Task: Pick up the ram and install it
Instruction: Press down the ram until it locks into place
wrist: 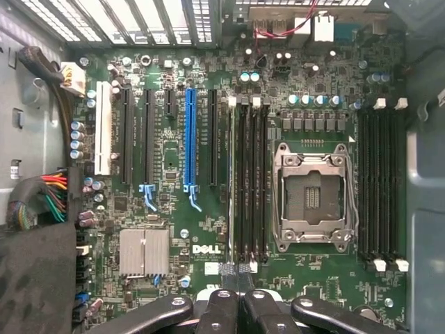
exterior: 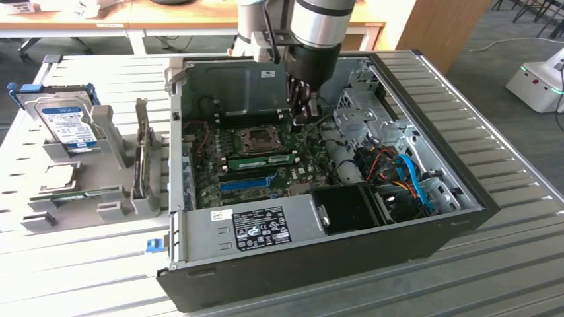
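A ram (exterior: 261, 160), a thin green stick, stands on edge in a slot on the motherboard beside the CPU socket (exterior: 260, 139). From the wrist view it appears edge-on as a pale strip (wrist: 231, 188) along the black memory slots. My gripper (exterior: 302, 122) hangs inside the open computer case, above the end of that stick. Its fingers are shut together with nothing between them, and their tips (wrist: 235, 270) hover over the end of the slots.
The case walls (exterior: 440, 132) and drive cage (exterior: 361, 105) close in around the arm. A long blue slot (wrist: 190, 139) runs parallel to the memory slots. Outside the case, a grey rack (exterior: 105, 165) holds a hard drive (exterior: 69, 125) and another green board (exterior: 75, 195).
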`<state>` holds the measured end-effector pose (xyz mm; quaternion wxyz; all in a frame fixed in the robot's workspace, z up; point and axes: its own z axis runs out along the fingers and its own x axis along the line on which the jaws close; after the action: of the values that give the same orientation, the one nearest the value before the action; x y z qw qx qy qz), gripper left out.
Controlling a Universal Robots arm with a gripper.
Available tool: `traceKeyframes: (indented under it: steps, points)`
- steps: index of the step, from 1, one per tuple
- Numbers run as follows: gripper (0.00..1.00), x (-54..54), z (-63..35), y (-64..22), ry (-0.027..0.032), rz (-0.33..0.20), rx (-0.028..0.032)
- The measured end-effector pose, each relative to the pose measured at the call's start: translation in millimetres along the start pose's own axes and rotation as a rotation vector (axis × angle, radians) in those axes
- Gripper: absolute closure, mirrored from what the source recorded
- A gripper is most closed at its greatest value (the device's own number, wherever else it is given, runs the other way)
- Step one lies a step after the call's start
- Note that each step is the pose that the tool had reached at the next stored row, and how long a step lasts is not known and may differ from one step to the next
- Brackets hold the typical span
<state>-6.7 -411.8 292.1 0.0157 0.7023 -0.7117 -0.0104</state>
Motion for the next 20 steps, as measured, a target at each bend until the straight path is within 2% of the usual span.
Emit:
traceKeyframes:
  steps: [20]
  points:
    - [0.90, 0.0, 22.1, -0.8, -0.0001, 0.000, 0.0000]
